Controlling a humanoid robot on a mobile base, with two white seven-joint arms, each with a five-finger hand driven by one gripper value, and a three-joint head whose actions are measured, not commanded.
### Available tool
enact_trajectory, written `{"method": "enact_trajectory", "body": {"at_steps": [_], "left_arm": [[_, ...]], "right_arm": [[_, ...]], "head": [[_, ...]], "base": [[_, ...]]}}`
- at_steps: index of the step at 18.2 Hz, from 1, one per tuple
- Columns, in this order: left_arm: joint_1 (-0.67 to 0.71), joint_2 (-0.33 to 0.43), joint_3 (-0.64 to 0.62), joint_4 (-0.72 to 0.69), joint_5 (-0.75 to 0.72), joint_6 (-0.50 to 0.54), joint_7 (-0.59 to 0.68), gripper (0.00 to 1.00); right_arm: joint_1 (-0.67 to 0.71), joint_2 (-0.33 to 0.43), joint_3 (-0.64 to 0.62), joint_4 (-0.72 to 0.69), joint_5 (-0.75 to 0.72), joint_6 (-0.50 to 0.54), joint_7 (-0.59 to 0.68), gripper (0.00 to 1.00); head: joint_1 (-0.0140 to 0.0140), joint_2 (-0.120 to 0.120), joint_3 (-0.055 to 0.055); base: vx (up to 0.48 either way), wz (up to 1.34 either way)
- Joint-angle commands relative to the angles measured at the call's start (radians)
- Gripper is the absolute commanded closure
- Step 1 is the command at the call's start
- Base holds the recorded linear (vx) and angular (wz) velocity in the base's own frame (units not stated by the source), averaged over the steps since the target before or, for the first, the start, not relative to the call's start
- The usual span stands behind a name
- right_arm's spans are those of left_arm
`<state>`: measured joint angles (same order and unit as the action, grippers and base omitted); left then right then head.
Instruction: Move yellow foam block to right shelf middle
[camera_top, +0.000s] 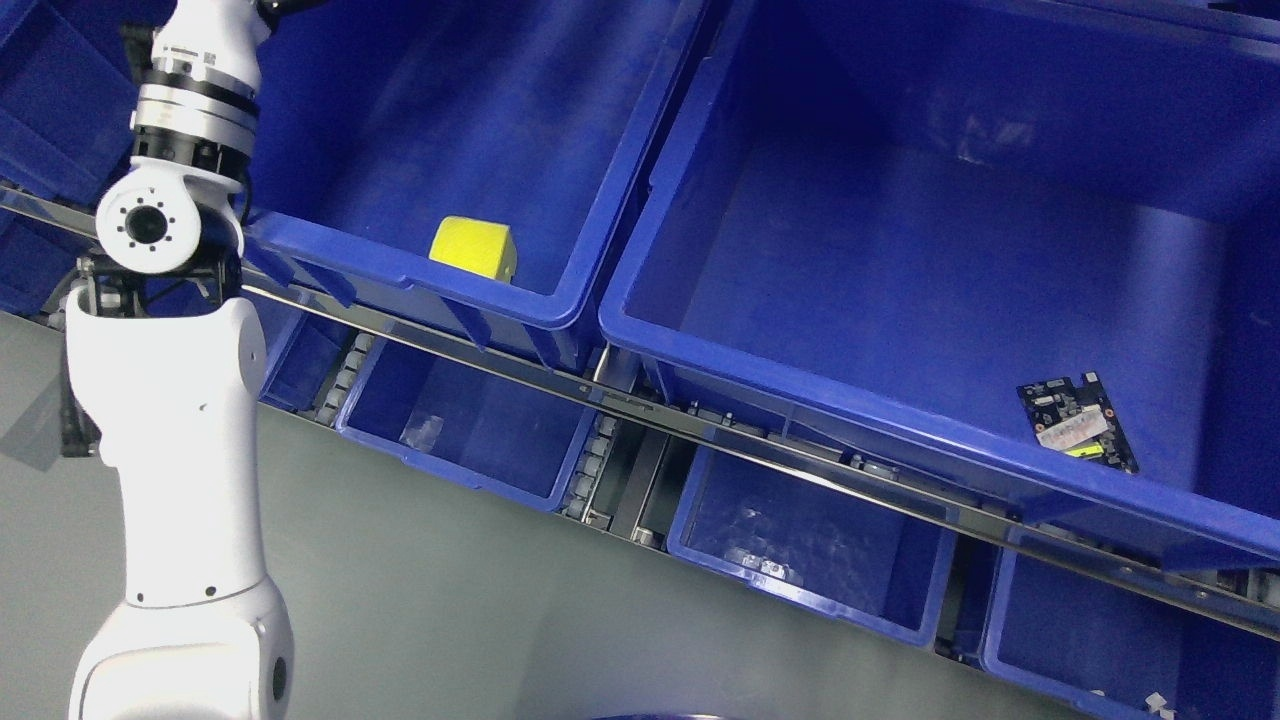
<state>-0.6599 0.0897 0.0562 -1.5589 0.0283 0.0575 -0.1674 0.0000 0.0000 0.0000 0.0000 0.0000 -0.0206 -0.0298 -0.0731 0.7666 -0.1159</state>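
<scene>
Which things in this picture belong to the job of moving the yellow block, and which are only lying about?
Belong to the job:
- small yellow foam block, lying at the front wall of the left large blue plastic bin
- white left robot arm, reaching up at the picture's left; its hand is out of view

Only lying about:
- black circuit board in the right large blue bin
- smaller blue bins on the lower shelf

One yellow foam block, one circuit board, several blue bins
</scene>
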Motion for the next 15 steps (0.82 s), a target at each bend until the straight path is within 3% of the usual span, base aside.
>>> {"method": "enact_trajectory", "body": {"at_steps": [1, 3, 15], "left_arm": [[0.074, -0.072, 0.077, -0.141, 0.097, 0.126, 0.055, 0.0], [0.074, -0.072, 0.073, -0.155, 0.101, 0.17, 0.046, 0.01], [0.074, -0.072, 0.065, -0.155, 0.111, 0.166, 0.036, 0.0]], "right_arm": [[0.025, -0.017, -0.012, -0.017, 0.003, 0.001, 0.001, 0.0], [0.023, -0.017, -0.012, -0.017, 0.003, 0.001, 0.001, 0.0], [0.025, -0.017, -0.012, -0.017, 0.003, 0.001, 0.001, 0.0]], "head": [[0.0, 0.0, 0.0], [0.0, 0.0, 0.0], [0.0, 0.0, 0.0]], "base": [[0.0, 0.0], [0.0, 0.0], [0.0, 0.0]]}}
